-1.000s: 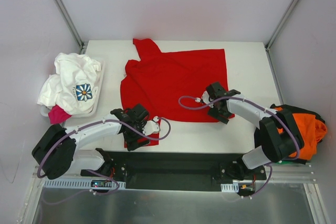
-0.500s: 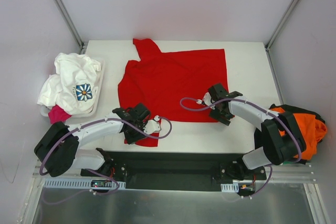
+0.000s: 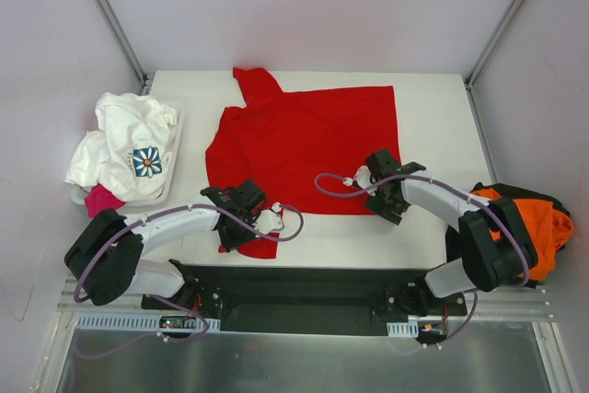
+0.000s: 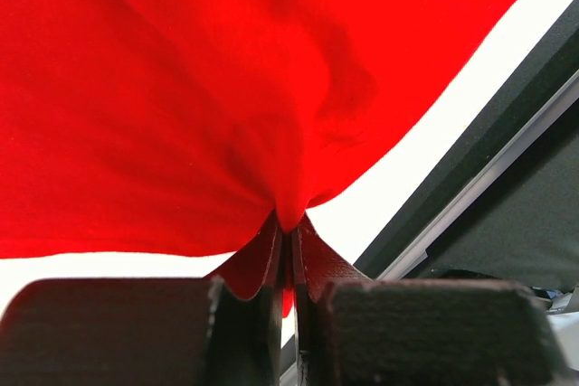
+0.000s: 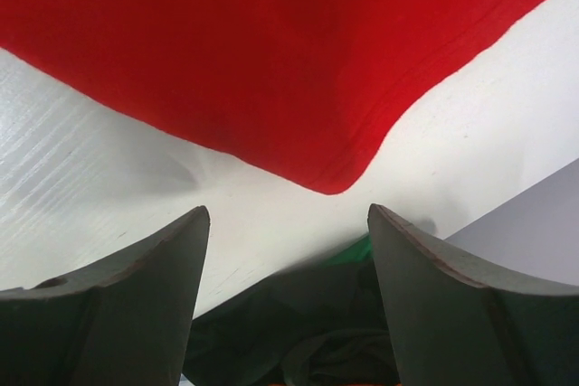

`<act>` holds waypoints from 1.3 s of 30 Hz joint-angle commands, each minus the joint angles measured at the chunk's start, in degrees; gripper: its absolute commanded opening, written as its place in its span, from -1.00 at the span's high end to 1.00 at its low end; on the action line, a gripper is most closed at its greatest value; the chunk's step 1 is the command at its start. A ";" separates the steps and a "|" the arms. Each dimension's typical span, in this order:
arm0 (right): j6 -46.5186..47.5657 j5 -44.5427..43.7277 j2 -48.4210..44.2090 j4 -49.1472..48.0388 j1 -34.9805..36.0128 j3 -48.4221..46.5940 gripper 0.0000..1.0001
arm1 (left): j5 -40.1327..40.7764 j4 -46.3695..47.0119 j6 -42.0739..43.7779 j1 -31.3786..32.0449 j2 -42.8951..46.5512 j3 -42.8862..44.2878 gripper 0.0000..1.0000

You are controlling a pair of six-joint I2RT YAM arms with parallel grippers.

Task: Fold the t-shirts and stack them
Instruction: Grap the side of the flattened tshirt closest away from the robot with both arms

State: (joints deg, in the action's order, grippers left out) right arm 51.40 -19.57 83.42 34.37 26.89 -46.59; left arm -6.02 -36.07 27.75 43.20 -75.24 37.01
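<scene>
The main risk is a lopsided lift. The left gripper (image 4: 288, 228) has its jaws pressed together on only a thin gather of the red t-shirt (image 3: 304, 140), so I judge a brisk pull could slip the cloth free. The right gripper (image 5: 288, 212) stands spread with nothing between its fingers. The shirt's hem corner lies just beyond the tips toward 12 o'clock, so closing here would likely catch bare table (image 3: 433, 108). If one side rises alone, the shirt would drag and skew.

The red t-shirt lies spread across the middle of the table, one sleeve reaching toward 11 o'clock. The left arm sweeps in low from 8 o'clock, forearm nearly flat, wrist at the shirt's 7 o'clock corner. The right arm bends in from 4 o'clock, wrist tipped down at the 5 o'clock corner.

The white t-shirt with the flower print (image 3: 129, 149) is heaped at the table's 9 o'clock edge, and the orange t-shirt (image 3: 538, 227) sits off the table at 4 o'clock
</scene>
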 commanded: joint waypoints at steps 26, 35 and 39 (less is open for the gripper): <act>2.04 2.00 11.41 -3.35 -0.62 -4.82 0.58 | 3.21 4.78 1.96 0.48 -2.37 0.51 1.00; 0.64 2.52 7.92 0.43 -0.62 -5.18 0.99 | 5.76 4.96 2.84 0.48 0.53 1.57 1.00; -0.68 3.14 2.65 3.85 0.17 -4.48 0.98 | 7.60 4.87 3.54 0.48 3.60 2.53 1.00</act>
State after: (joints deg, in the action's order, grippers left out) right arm 52.86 -18.48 92.92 33.21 26.44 -50.65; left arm -2.22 -33.71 29.23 43.20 -75.33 37.80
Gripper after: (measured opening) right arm 0.018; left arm 0.011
